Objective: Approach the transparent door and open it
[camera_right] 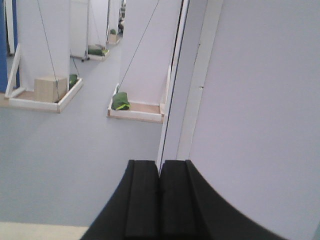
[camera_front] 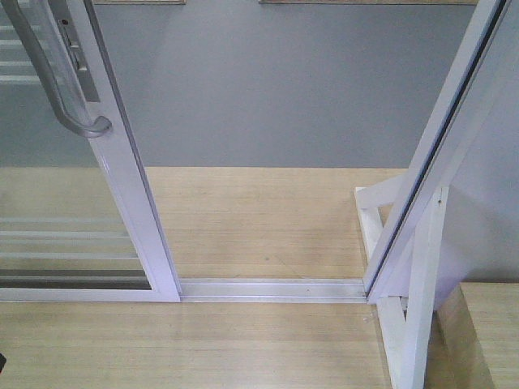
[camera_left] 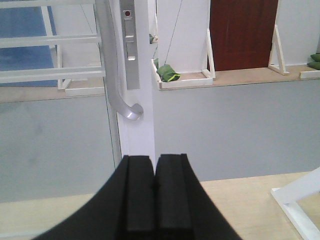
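The transparent door (camera_front: pixel 126 174) stands at the left of the front view, slid aside, its white stile slanting down to the floor track. Its curved grey handle (camera_front: pixel 61 89) hangs on that stile, with thin white bars across the glass. In the left wrist view the handle (camera_left: pixel 116 85) and the door stile (camera_left: pixel 137 135) are straight ahead, beyond my left gripper (camera_left: pixel 154 162), which is shut and holds nothing. My right gripper (camera_right: pixel 160 167) is shut too, empty, facing the white jamb post (camera_right: pixel 192 100).
The floor track (camera_front: pixel 272 288) runs across an open gap between the door and the slanted white jamb post (camera_front: pixel 442 154) at the right. A white brace frame (camera_front: pixel 405 308) stands at the post's foot. Beyond lies grey floor (camera_front: pixel 268 89), with white partitions and green bags (camera_left: pixel 167 73) farther off.
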